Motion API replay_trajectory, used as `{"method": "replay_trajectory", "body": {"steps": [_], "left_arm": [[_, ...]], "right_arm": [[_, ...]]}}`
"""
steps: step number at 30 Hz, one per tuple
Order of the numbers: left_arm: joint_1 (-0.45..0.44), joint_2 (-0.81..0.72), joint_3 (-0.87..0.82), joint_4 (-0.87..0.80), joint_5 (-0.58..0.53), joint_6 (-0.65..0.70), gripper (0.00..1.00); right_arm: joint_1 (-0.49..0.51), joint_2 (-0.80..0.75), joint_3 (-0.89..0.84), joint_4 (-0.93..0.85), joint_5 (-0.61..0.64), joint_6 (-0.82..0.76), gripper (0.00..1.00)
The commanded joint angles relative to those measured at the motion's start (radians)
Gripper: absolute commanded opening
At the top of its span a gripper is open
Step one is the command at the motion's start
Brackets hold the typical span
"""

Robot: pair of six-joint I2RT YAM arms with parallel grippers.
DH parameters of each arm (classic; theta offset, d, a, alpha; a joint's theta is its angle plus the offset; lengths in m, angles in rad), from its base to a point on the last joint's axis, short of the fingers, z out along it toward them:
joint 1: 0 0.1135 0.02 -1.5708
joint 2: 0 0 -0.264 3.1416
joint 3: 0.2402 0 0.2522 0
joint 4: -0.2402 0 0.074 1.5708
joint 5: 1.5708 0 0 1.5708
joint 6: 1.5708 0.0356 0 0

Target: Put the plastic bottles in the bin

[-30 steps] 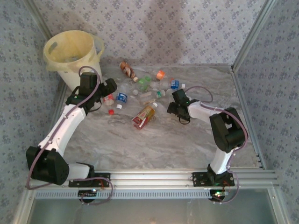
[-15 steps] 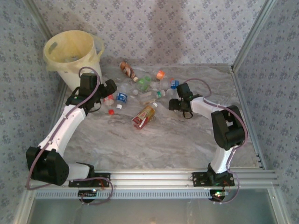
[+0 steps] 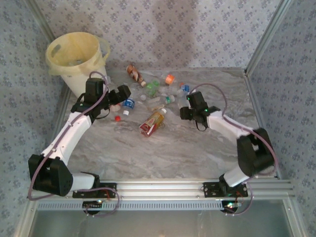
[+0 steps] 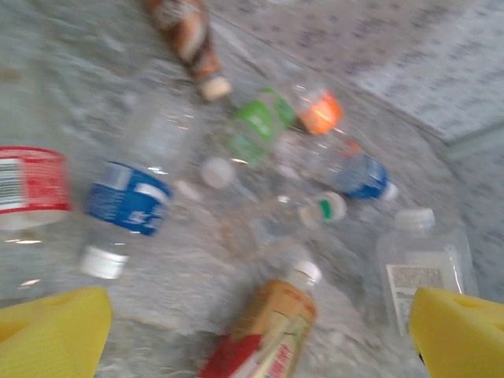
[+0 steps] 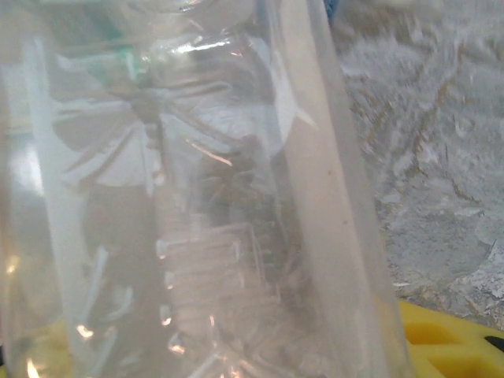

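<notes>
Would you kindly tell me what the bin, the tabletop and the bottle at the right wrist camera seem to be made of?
The bin looks like matte cream-yellow plastic: moulded rolled rim, handle slot. The tabletop shows grey marble veining with apparent creases, so probably a printed sheet, not stone. The bottle is thin clear glossy plastic, ribbed, with glints.

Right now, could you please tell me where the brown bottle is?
In the top external view, the brown bottle lies left of centre, farthest back, right of the bin, beyond the green bottle.
</notes>
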Motion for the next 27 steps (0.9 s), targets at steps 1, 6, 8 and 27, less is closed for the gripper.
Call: {"method": "replay_trajectory", "body": {"steps": [1,6,8,27], "left_arm": [[-0.013,-0.021,-0.017,0.156,0.268,0.019,0.98],[-0.035,-0.014,-0.044,0.363,0.508,-0.009,0.98],[-0.046,-0.003,-0.052,0.473,0.609,-0.041,0.98],[-0.149,0.106,0.044,0.808,0.787,-0.13,0.5]], "right_arm": [[0.026,-0.141,-0.057,0.131,-0.157,-0.005,0.39],[0.02,-0.255,-0.125,0.339,-0.543,0.106,0.36],[0.019,-0.261,-0.122,0.423,-0.659,0.159,0.34],[0.072,-0.059,-0.032,1.001,-1.011,0.556,0.32]]}}
